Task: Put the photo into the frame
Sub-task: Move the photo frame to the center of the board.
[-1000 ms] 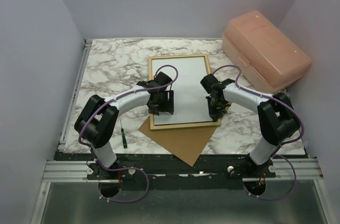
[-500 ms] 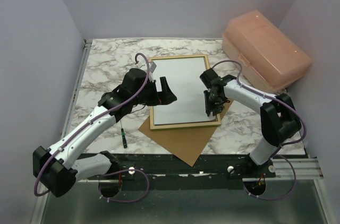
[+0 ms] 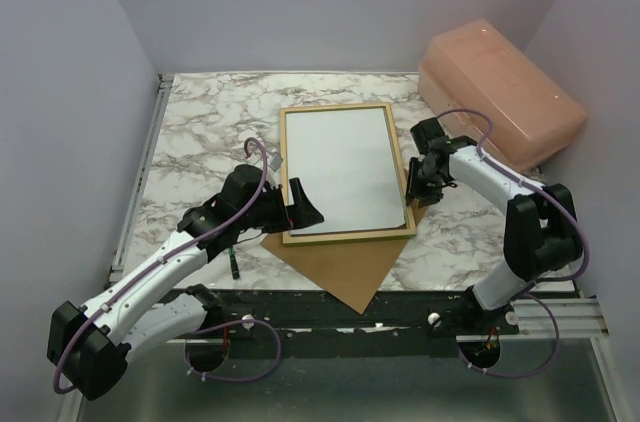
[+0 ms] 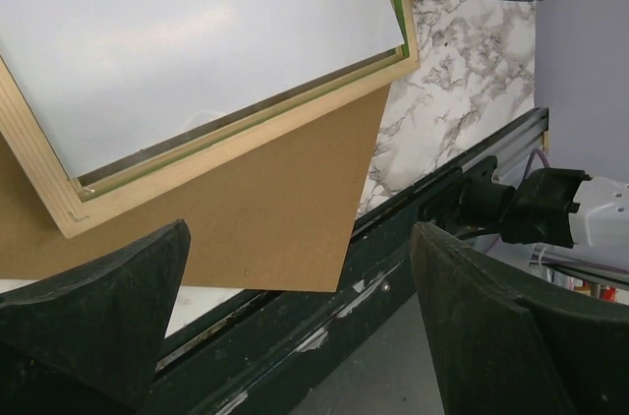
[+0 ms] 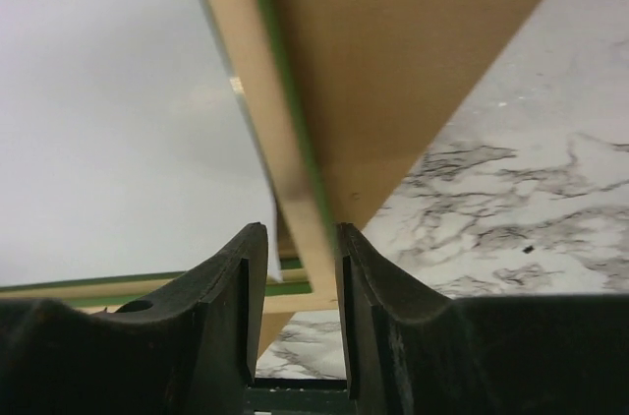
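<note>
Right jaws straddle frame (image 5: 263, 110) rail, wrist-view only; left jaws wide.

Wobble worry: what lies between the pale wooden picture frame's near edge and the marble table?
A plain brown backing board; top external and left wrist views show it.

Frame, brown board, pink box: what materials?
Frame: looks like pale unfinished wood, mitred corner joint visible, green paint on the edge. Brown board: thin, flat, uniform matte brown, likely hardboard or card. Pink box: glossy, slightly translucent, probably plastic.
</note>
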Controlling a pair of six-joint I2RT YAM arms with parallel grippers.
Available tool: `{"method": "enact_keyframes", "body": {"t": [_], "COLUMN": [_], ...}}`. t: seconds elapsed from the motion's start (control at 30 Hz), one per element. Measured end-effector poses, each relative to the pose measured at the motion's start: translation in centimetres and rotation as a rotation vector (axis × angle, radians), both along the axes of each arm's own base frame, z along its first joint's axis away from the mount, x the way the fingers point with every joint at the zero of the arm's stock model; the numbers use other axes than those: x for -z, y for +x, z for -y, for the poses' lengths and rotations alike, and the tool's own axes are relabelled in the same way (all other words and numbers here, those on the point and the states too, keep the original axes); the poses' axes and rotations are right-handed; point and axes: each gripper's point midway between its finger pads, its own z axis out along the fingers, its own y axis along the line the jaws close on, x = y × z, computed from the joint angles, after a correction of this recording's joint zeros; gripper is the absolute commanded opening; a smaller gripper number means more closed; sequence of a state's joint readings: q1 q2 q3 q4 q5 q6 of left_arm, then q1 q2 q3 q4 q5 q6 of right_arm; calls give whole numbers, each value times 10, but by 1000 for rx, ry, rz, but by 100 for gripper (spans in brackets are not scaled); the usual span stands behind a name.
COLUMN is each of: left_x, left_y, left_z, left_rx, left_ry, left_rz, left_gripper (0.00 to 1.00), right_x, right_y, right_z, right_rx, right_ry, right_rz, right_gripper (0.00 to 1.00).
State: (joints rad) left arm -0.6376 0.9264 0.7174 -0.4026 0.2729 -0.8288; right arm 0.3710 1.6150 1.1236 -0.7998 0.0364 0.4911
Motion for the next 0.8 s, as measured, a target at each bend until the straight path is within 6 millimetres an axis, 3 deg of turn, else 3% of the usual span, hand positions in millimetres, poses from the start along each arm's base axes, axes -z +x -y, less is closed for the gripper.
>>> {"method": "enact_keyframes", "body": {"t": [0.13, 0.23, 0.47, 0.8], "left_x": [16, 26, 41, 61], "left_y": [-8, -13, -21, -27], "left_z": [0, -1, -4, -12], "left_rx": [1, -2, -9, -34], "left_ry": [-3, 1, 1, 61], "left_rz": [-40, -66, -103, -150], "left_gripper": [96, 96, 96, 96], "right_x": [14, 20, 28, 23], "right_y": [-6, -9, -7, -2], "right_z": [23, 21, -6, -53], "right_rx": [57, 50, 12, -27], "right_ry": [-1, 22, 162, 429], "right_rz": [-43, -65, -94, -129], "right_gripper": [44, 44, 44, 46]}}
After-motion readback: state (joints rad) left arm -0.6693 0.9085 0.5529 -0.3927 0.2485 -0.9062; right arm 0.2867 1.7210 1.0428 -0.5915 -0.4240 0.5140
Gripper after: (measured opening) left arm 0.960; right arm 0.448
